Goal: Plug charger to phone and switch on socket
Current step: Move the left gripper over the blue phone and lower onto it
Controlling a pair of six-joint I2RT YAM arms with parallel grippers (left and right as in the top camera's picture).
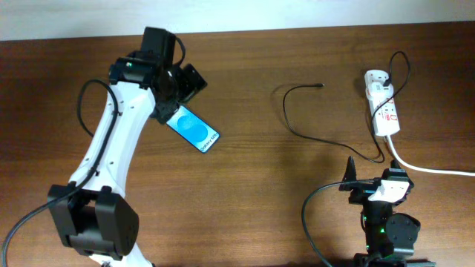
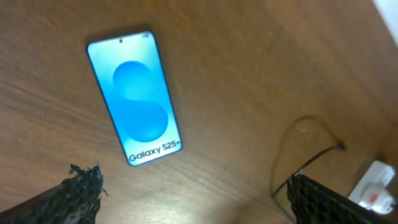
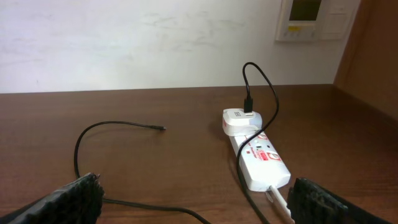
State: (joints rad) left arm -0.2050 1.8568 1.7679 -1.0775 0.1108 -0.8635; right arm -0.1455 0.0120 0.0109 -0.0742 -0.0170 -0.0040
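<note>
- Only the overhead view takes in everything at once. The socket (image 1: 384,111) lies on the wooden surface (image 1: 260,215), and the phone (image 1: 194,130) lies flat, screen up, well to the left of the socket.
- Only the left wrist view makes the phone's black text readable: "Galaxy S25+". A corner of the socket shows at its lower right edge.
- Only the right wrist view shows the charger (image 3: 78,146) plugged upright into the white adapter (image 3: 241,121) at the far end of the socket. It also shows a white wall with a wall panel (image 3: 311,18) behind the socket. The phone is outside this view.
- From the socket the charger loops left across the surface. Its small plug tip (image 1: 320,86) lies free between the socket and the phone, touching neither and nearer the socket.
- The thick white cord (image 1: 430,169) leaves the near end of the socket and runs right.
- The left hand (image 2: 189,177) is released, its fingers spread wide with nothing between them. It is over the phone, well apart from the socket.
- The right hand (image 3: 193,193) is also released and empty. It is raised, just on the near side of the socket, facing it.
- Count: one phone, one charger, one socket, one adapter, one white cord, two hands.
</note>
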